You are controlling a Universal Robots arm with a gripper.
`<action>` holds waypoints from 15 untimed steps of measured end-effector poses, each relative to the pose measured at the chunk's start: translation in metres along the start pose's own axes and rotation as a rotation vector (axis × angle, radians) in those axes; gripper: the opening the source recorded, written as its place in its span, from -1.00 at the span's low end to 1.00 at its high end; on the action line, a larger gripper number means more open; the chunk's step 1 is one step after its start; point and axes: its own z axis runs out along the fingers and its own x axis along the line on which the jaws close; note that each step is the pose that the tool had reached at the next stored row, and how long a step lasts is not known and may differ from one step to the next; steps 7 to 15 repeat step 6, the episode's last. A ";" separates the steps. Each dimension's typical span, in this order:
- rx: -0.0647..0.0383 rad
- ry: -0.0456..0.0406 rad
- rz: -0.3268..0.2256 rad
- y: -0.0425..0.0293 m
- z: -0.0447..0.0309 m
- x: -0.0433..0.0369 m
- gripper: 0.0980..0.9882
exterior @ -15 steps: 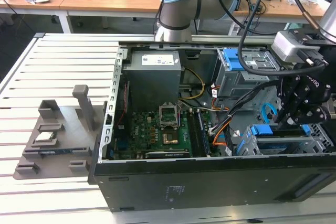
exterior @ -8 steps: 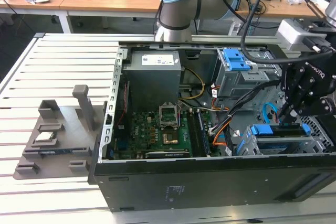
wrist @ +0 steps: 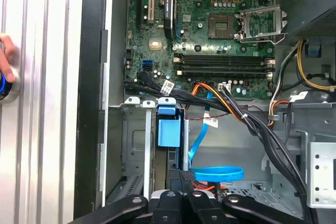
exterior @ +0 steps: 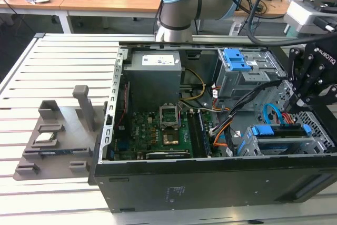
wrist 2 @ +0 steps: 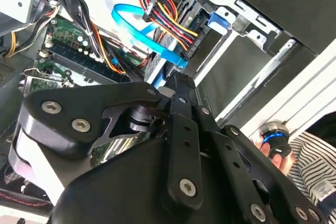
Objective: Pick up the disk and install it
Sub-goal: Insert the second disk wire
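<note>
The disk (exterior: 279, 130) sits edge-up in the grey drive cage (exterior: 316, 143) at the case's front corner on the exterior view's right. Its blue frame runs along the top. In the first wrist view the disk's blue frame (wrist: 168, 131) shows in the cage slot between metal walls. My black gripper (exterior: 296, 104) hangs just above and behind the cage. Its fingers are together with nothing between them in both wrist views, gripper (wrist: 181, 178), gripper (wrist 2: 175, 81). A blue data cable (wrist: 215, 173) and a bundle of coloured wires lie beside the slot.
The open computer case holds a green motherboard (exterior: 163, 130), a power supply (exterior: 155, 77) and a second cage with a blue latch (exterior: 236, 60). A grey fixture (exterior: 52, 135) stands on the slatted table at the exterior view's left. A person's hand (wrist 2: 273, 153) rests on a blue-ringed button.
</note>
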 end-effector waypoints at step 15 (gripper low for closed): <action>0.000 -0.0002 0.000 0.0004 -0.0067 0.0004 -0.98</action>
